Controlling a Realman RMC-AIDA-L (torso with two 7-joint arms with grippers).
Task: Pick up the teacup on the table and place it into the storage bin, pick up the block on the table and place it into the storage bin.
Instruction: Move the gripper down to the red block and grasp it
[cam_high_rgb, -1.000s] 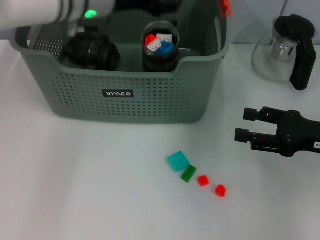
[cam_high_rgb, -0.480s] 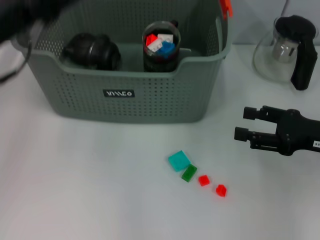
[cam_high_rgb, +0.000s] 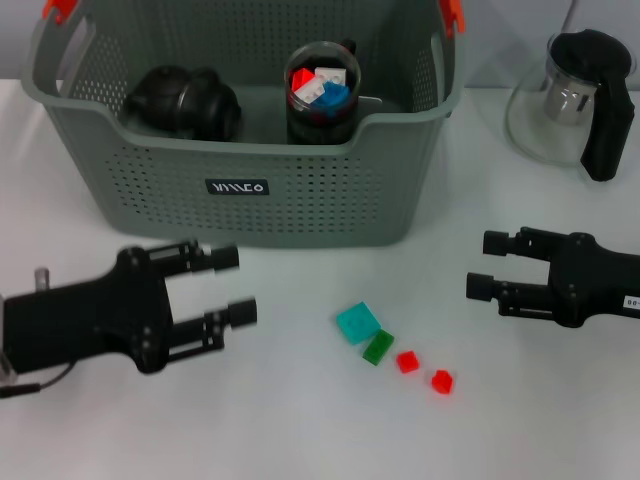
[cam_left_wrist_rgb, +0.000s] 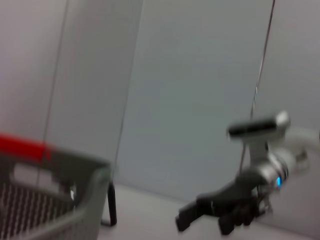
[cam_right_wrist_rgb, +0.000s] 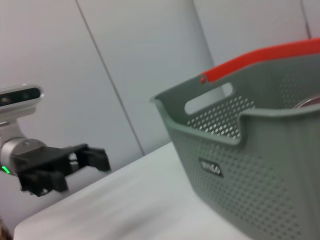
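Both grippers, left (cam_high_rgb: 232, 285) and right (cam_high_rgb: 487, 263), spread empty; blocks (cam_high_rgb: 358, 322) lie between their fingertips, probably ready for picking.

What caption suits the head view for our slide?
Both open pincers, left and right, flank loose blocks before the grey storage bin.

The left gripper (cam_high_rgb: 225, 290) sits low on the robot's left, its black body lying nearly level and its two fingers (cam_high_rgb: 212, 258) spread apart, pointing toward the right gripper. The right gripper (cam_high_rgb: 483, 265) is opposite it, well apart, also level, with its fingers (cam_high_rgb: 500, 241) parted and pointing back at the left gripper. Neither holds anything.
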